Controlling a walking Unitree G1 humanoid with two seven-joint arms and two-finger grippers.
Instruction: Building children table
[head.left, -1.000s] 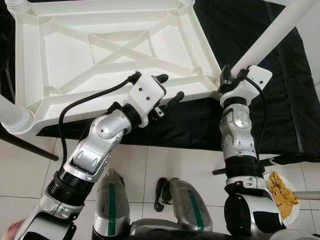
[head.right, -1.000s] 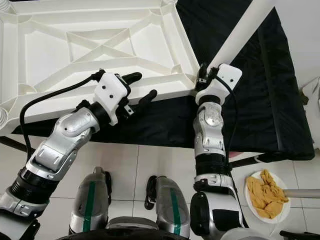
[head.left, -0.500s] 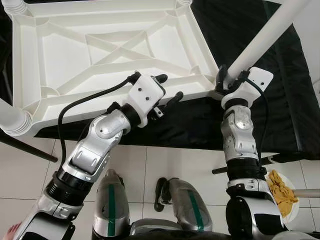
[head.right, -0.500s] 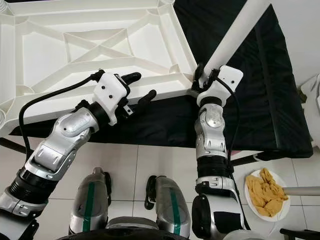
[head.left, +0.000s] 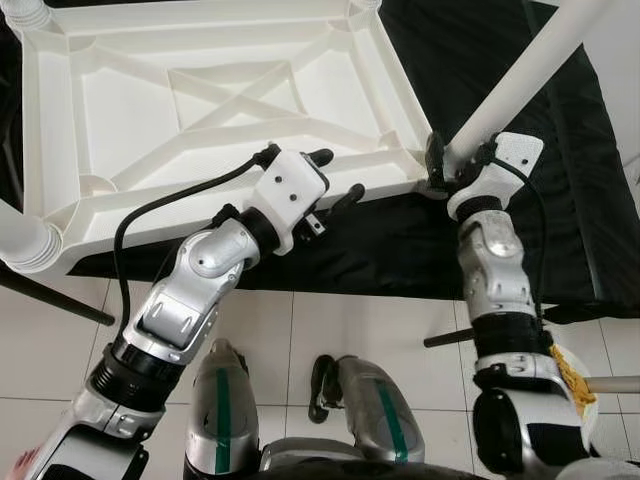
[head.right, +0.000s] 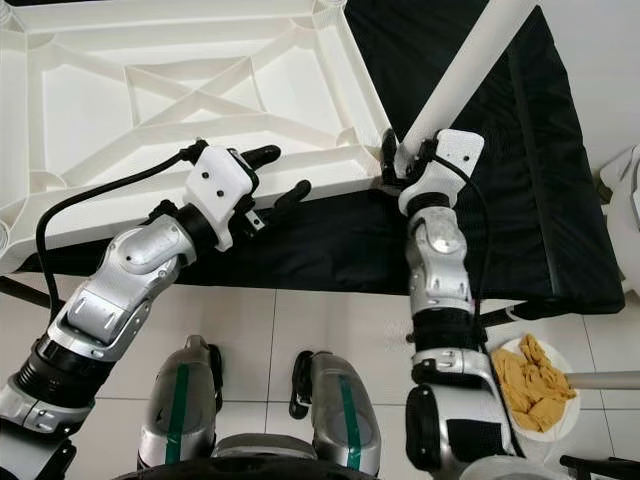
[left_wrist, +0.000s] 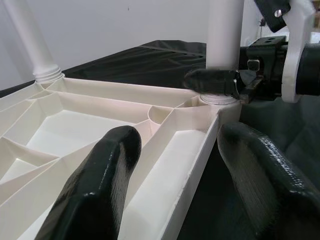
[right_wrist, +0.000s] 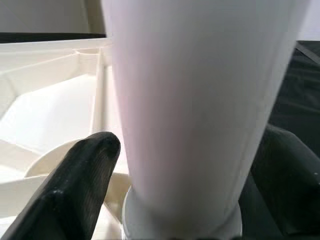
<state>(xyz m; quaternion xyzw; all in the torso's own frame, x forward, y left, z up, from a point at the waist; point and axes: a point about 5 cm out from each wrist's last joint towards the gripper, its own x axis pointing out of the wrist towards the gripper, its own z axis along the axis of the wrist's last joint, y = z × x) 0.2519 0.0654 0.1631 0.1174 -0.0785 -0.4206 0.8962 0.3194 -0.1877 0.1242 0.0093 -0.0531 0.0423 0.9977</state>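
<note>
An upturned white tabletop (head.left: 200, 110) lies on a black-covered worktop (head.left: 560, 180). Right end effector (head.left: 452, 165) pinches a white leg (head.left: 520, 80) standing in the tabletop's near corner socket. Left end effector (head.left: 338, 178), spread, straddles the tabletop's near rim. Other corners already carry legs; seating this one appears the remaining work.

You are looking at a black cloth (head.right: 520, 180) lying spread over the desk. On the tiled floor (head.left: 300, 330) near the robot's right side, a white plate (head.right: 555, 425) is holding crumpled yellow cloth (head.right: 530, 385).
</note>
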